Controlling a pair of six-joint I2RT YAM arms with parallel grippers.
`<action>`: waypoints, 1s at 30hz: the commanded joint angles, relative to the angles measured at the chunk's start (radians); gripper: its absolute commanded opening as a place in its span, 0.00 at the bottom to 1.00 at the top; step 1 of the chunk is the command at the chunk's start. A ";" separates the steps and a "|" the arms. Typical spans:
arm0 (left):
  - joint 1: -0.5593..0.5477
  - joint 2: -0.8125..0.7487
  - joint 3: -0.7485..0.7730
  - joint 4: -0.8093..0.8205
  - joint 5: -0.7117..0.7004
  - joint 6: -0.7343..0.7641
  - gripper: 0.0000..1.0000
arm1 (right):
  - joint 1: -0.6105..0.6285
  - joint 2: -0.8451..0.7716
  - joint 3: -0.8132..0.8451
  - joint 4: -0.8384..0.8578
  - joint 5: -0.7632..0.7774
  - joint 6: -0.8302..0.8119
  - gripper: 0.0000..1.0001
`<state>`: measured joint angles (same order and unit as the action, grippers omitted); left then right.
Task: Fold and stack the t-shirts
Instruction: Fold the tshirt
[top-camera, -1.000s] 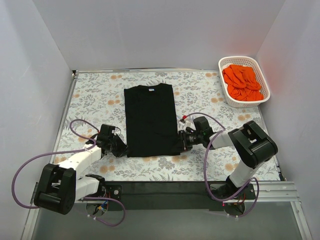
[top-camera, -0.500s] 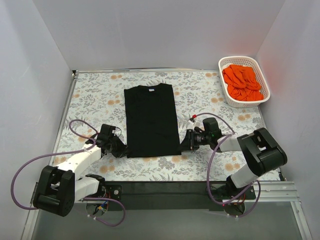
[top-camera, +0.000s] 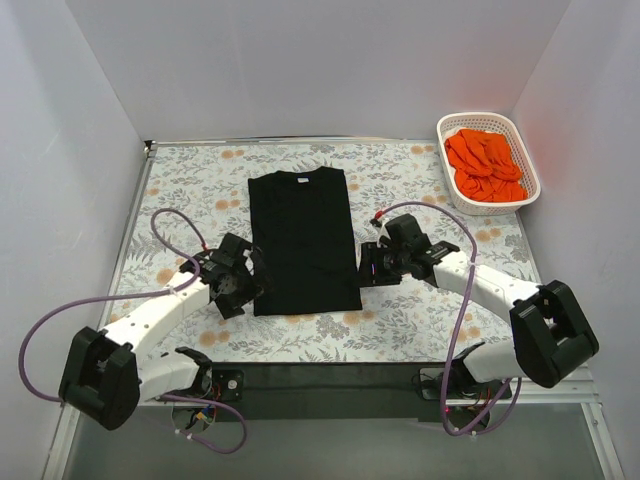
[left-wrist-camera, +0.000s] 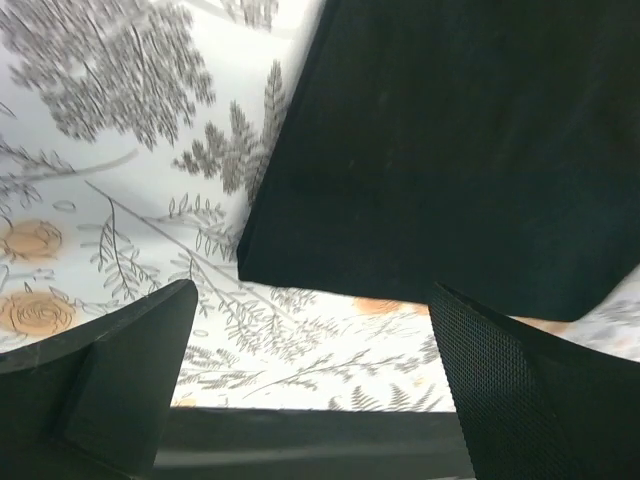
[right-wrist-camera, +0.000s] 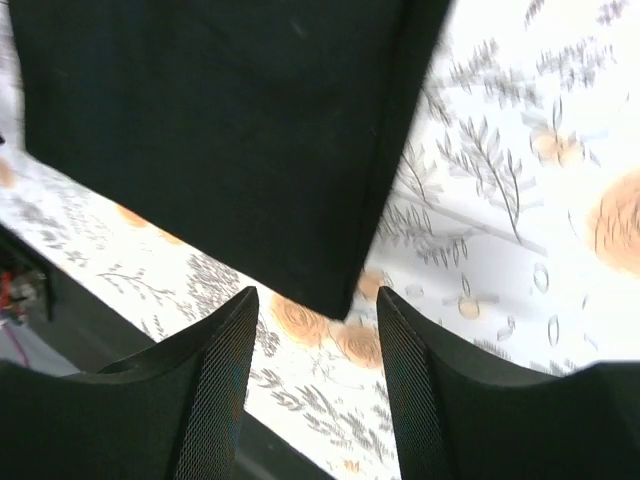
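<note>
Black t-shirt (top-camera: 303, 240): smooth matte oblong.
I see left gripper (top-camera: 252, 278) at its seven o'clock, right gripper (top-camera: 367, 265) at four, both spread.

Left strip: open floral-printed tablecloth (top-camera: 190, 200) beside the folded black cloth t-shirt (top-camera: 303, 240).
Far right corner: blocked by white plastic lattice basket (top-camera: 480, 117).

The flat t-shirt (top-camera: 303, 240) lies on the worktop (top-camera: 190, 190). The left pincer (top-camera: 252, 280) is just beside its near-left corner and the right pincer (top-camera: 366, 266) just beside its near-right edge. Behind and right of it, the basket (top-camera: 488, 208) holds the heaped t-shirts (top-camera: 485, 165).
</note>
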<state>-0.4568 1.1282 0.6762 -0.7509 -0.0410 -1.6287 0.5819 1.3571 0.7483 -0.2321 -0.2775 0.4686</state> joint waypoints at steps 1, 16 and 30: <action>-0.062 0.057 0.033 -0.077 -0.088 -0.022 0.93 | 0.058 0.020 0.054 -0.193 0.164 0.054 0.50; -0.085 0.223 0.039 0.005 -0.063 0.050 0.70 | 0.170 0.183 0.143 -0.222 0.242 0.123 0.44; -0.100 0.323 0.007 0.022 -0.054 0.081 0.59 | 0.254 0.307 0.178 -0.318 0.348 0.199 0.40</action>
<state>-0.5472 1.4017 0.7219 -0.7826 -0.0963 -1.5539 0.8131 1.6112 0.9176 -0.4847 0.0093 0.6308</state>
